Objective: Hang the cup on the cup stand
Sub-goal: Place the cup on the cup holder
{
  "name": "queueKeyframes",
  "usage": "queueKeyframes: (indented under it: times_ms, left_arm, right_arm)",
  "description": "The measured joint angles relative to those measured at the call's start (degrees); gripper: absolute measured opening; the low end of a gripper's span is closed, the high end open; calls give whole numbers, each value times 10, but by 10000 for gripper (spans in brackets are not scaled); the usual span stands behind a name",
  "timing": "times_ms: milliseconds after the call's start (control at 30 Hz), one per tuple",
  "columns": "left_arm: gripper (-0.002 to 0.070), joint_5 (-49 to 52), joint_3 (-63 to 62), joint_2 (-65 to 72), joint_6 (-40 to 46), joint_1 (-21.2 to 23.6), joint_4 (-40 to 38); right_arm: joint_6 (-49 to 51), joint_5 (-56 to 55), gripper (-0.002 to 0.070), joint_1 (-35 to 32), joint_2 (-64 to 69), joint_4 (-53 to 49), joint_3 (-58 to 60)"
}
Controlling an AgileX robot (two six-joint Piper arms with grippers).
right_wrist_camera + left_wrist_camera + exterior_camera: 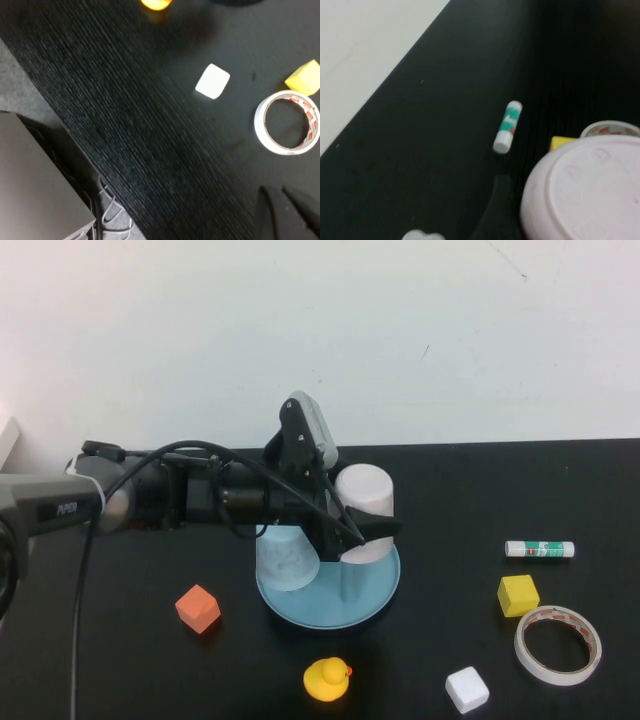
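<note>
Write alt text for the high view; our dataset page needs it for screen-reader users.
The left arm reaches across a black table, its left pincer holding an upside-down pale pink cup over a round blue cup stand where a light blue cup already sits. A rubber duck, blocks, glue stick and tape roll lie around; the right pincer is out of view.

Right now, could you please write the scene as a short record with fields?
cup: pale pink cup upside down over the cup stand, between the fingers of the left gripper
other cup: light blue cup already on the stand
right gripper: off to the side above the table, near the tape roll
</note>
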Motion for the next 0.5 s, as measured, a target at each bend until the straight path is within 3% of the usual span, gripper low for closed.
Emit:
queueKeyframes:
  times_ms: [267, 500]
  left_arm:
    - [572, -28, 0, 2, -1, 0, 0]
    - [682, -28, 0, 2, -1, 0, -2]
  right_arm:
    - [0, 32, 2, 0, 0, -1, 0]
    - [0, 49, 2, 0, 0, -14, 0]
